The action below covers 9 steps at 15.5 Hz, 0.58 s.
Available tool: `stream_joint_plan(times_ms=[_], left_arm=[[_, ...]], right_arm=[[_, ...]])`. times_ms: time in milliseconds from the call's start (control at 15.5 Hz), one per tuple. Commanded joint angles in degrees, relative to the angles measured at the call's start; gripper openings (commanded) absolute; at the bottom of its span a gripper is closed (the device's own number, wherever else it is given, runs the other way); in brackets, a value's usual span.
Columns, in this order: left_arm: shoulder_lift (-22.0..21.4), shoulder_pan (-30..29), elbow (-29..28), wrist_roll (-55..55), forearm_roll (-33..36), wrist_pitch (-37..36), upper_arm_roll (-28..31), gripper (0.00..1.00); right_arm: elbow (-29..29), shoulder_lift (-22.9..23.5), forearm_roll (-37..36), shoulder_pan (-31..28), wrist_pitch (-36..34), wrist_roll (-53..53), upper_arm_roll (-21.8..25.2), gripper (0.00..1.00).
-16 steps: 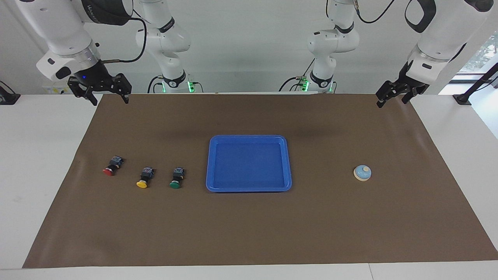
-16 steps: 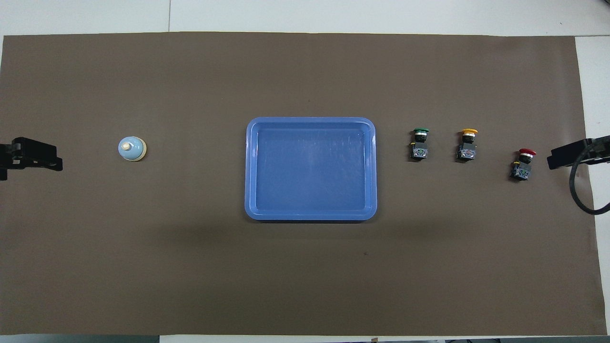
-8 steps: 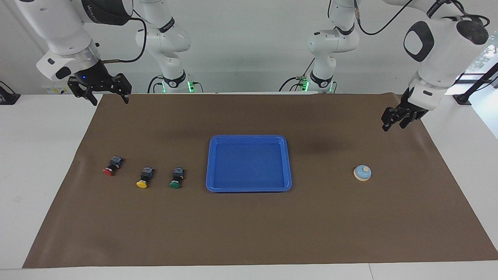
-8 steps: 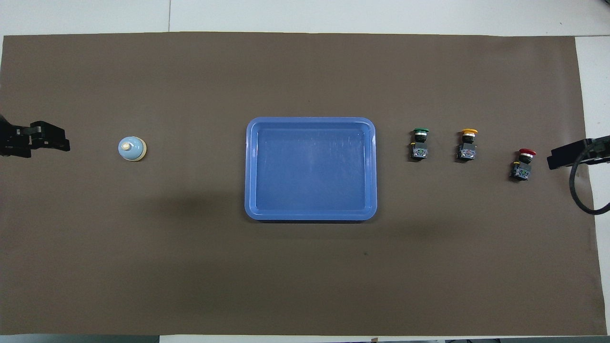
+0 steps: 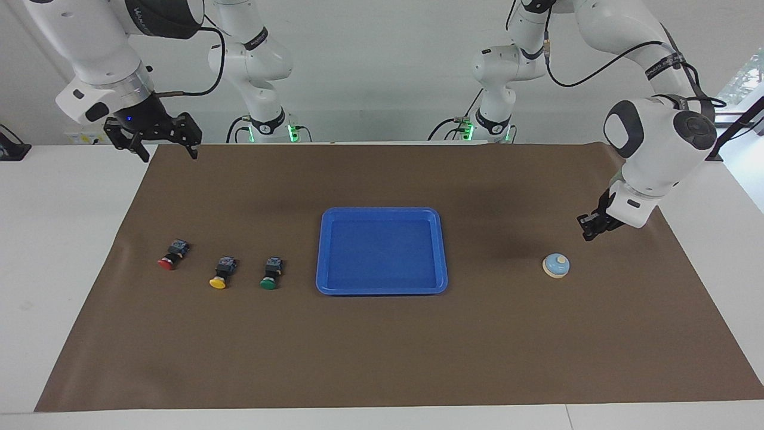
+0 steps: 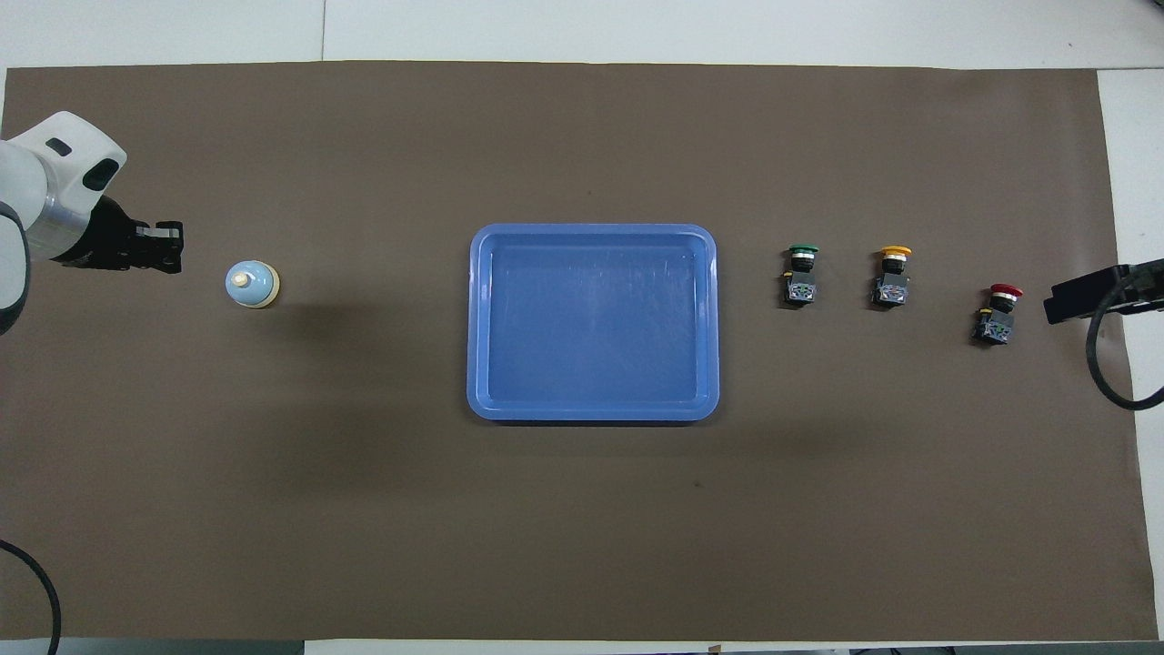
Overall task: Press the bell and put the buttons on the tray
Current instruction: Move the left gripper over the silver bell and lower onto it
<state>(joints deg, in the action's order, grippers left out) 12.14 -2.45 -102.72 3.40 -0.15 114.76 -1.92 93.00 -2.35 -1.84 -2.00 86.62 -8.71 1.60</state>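
Observation:
The light-blue bell (image 5: pixel 555 265) sits on the brown mat toward the left arm's end; it also shows in the overhead view (image 6: pixel 252 284). My left gripper (image 5: pixel 588 230) hangs low over the mat just beside the bell, apart from it, and shows in the overhead view (image 6: pixel 166 248). The blue tray (image 5: pixel 382 210) lies empty at the middle, seen from overhead too (image 6: pixel 593 229). The green button (image 5: pixel 270 276), yellow button (image 5: pixel 221 274) and red button (image 5: pixel 171 255) lie in a row toward the right arm's end. My right gripper (image 5: pixel 170 152) waits open and raised over the mat's edge.
The brown mat (image 5: pixel 382 352) covers most of the white table. Both arm bases stand at the table's robot edge. A black cable (image 6: pixel 1105 364) loops down from the right arm near the red button (image 6: pixel 998 312).
My left arm has swung down and out from the mat's edge to just beside the bell. The right arm, buttons, bell and tray have not moved.

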Motion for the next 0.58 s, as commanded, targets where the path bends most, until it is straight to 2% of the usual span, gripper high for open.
stream_joint_plan(times_ms=[0,193,516], left_arm=[[0.17,0.52,-3.35,-0.50,0.41,4.93,0.17,0.00],[0.17,0.78,-6.69,-0.06,0.41,9.50,0.08,0.00],[0.34,0.87,-7.58,0.12,0.41,11.62,-0.01,0.00]], right_arm=[[0.96,-0.82,-0.01,-0.63,-0.05,0.72,-0.55,1.00],[0.96,-0.82,-0.01,-0.63,-0.05,0.72,-0.55,1.00],[0.96,-0.82,-0.01,-0.63,-0.05,0.72,-0.55,1.00]])
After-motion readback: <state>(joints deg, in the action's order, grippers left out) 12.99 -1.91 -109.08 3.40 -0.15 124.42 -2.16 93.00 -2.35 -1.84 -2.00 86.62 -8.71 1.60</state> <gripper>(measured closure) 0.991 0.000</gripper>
